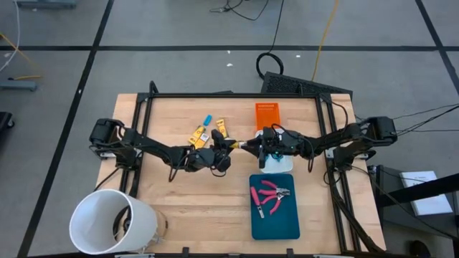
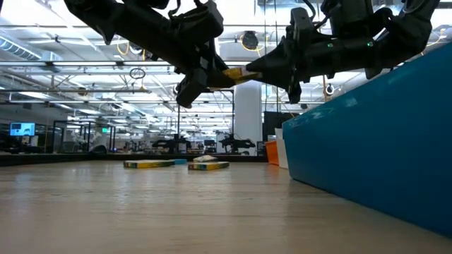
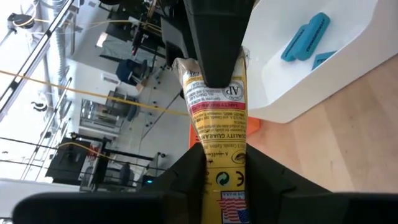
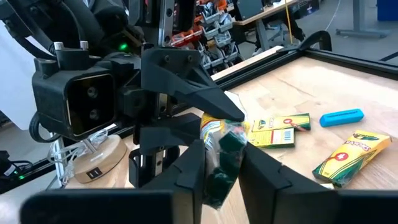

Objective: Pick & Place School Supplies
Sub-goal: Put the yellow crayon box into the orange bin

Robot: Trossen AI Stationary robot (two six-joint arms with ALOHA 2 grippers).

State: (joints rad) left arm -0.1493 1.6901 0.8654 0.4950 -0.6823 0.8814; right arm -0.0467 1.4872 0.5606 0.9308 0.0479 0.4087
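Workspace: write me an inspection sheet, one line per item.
Surface: wooden table inside a black frame.
Job's things: one yellow crayon box held in the air between both grippers; three more crayon boxes and a light-blue piece lie on the wood; pink-handled tools in the teal tray; blue pieces in the white tray.
Clutter: white bucket, orange tray.
Grippers: left gripper and right gripper both shut on the box, mid-table.
Cables: loops on the floor behind the table.
Surroundings: lab hall; nobody seen.

bare wood left of teal tray (image 1: 275,226), bucket (image 1: 111,223) blocking corner
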